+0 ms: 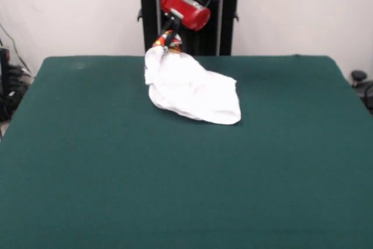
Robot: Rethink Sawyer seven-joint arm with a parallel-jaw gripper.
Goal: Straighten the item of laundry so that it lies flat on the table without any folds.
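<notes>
The item of laundry (195, 91) is a white bunched heap on the far middle of the dark green table (186, 190). Its far left corner is pulled up off the table into a peak. A bit of its red and orange print (165, 41) shows at that peak. My gripper (168, 38) comes down from the red and black arm (189, 4) and is shut on that raised corner. The rest of the garment trails to the right and toward the camera, folded and creased. The black lettering is hidden.
The robot's black pedestal (189, 27) stands just behind the table's far edge. Cables and dark gear (9, 86) sit off the table's left side. A dark object (358, 77) lies past the right edge.
</notes>
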